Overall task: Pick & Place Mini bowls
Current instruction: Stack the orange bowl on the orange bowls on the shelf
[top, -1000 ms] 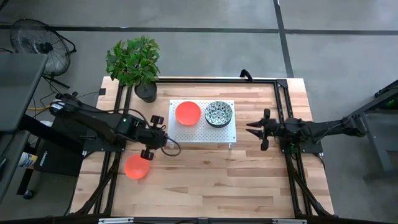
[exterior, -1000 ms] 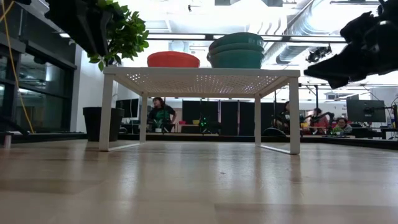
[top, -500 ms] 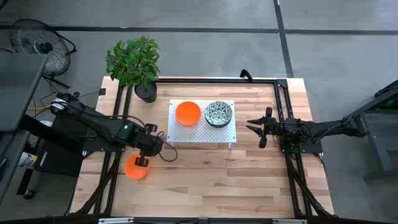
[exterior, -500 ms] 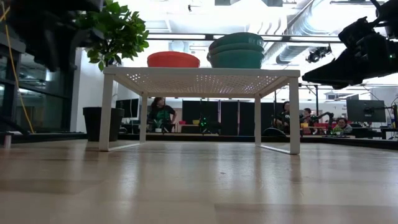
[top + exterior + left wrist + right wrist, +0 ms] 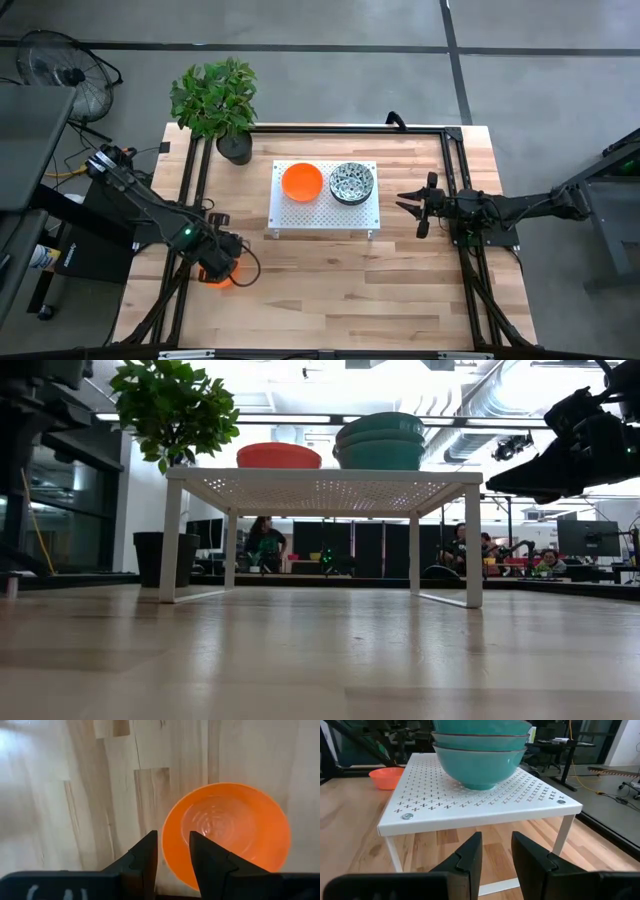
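Note:
An orange mini bowl (image 5: 235,835) sits upright on its base on the wood table, near the left edge (image 5: 226,282). My left gripper (image 5: 173,837) hangs over it (image 5: 215,270), open by a narrow gap, one finger inside the rim and one outside, touching nothing that I can see. A white perforated rack (image 5: 325,215) carries another orange bowl (image 5: 302,181) and a stack of speckled bowls (image 5: 352,183), which are teal outside (image 5: 480,755). My right gripper (image 5: 402,205) waits right of the rack, level with its top (image 5: 496,837), slightly open and empty.
A potted plant (image 5: 215,95) in a black pot (image 5: 235,148) stands at the table's far left corner. Black frame rails (image 5: 455,170) run along the table's sides. Bare wood lies between the rack and the near edge (image 5: 340,290). People sit in the room behind (image 5: 262,545).
My left gripper has moved from beside the rack's left end toward the table's near-left, ending over the orange bowl on the table with its fingers astride the rim. The bowl has stayed where it was. My right gripper has sunk slightly beside the rack.

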Tool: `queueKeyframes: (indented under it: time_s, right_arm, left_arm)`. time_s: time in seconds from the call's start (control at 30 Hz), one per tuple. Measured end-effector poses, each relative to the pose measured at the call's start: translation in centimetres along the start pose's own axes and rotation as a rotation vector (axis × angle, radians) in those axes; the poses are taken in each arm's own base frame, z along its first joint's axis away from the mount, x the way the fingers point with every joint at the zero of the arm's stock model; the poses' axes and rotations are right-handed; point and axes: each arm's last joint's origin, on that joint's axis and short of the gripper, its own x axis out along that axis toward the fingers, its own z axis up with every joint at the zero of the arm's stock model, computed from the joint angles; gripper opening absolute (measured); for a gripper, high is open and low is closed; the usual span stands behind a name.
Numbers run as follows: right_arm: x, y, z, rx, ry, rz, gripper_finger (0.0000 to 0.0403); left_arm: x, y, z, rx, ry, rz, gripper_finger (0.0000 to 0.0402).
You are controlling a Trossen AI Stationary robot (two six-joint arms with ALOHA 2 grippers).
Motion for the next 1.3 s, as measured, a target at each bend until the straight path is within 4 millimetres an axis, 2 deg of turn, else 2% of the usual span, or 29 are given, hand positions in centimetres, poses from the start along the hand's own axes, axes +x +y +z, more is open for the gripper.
queueKeyframes:
  time_s: [0.23,0.6,0.87,1.3]
  right_arm:
    - [0.0,0.0,0.0,-0.002,0.000,0.000,0.0094]
    - [0.0,0.0,0.0,-0.002,0.000,0.000,0.0094]
    - [0.0,0.0,0.0,-0.002,0.000,0.000,0.0094]
    - [0.0,0.0,0.0,-0.002,0.000,0.001,0.0094]
  left_arm:
    - [0.0,0.1,-0.1,0.025,-0.022,0.001,0.0108]
    - [1.7,1.5,-2.9,-0.040,-0.070,-0.075,0.0108]
    - [2.7,1.8,-3.9,-0.056,-0.073,-0.113,0.0108]
    - [4.6,1.6,-4.3,-0.083,-0.080,-0.131,0.0108]
